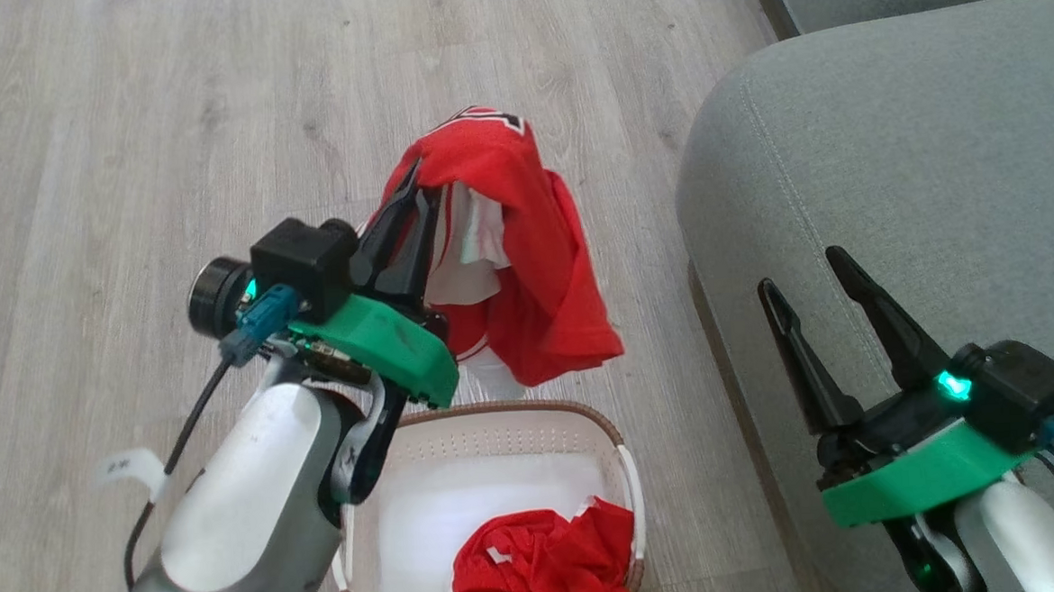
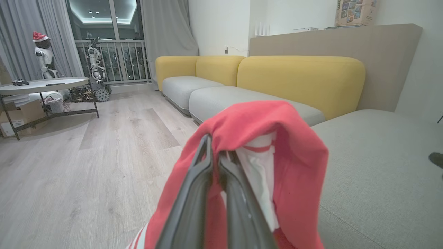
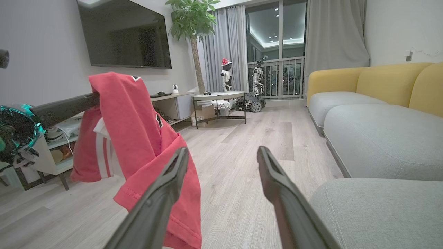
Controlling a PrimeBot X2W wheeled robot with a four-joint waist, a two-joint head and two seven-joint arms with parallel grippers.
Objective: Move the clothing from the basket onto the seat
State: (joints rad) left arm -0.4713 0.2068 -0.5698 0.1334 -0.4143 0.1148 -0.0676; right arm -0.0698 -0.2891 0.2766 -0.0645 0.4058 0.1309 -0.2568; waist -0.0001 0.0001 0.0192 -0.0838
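Wood-plank floor [image 1: 211,123] runs up to the grey-green seat [image 1: 936,175].

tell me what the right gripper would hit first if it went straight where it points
Way looks free: the right gripper points over bare floor, between the hanging red garment and the seat. Perhaps the far round table first; depth unclear.

Soft, even room light is falling over the wooden floor [image 1: 166,125] around the red jersey [image 1: 524,242] in the head view, casting only faint shadows. Just below the jersey, the white lining [image 1: 466,507] inside the basket [image 1: 506,412] is blowing out to featureless glare. At the jersey in the left wrist view, the fingers [image 2: 193,200] of the left gripper [image 2: 215,148] are smearing out of focus. Behind the jersey in the right wrist view, ceiling lights are glowing in the dark balcony window [image 3: 277,38], and the television [image 3: 124,33] seems to be bowing.
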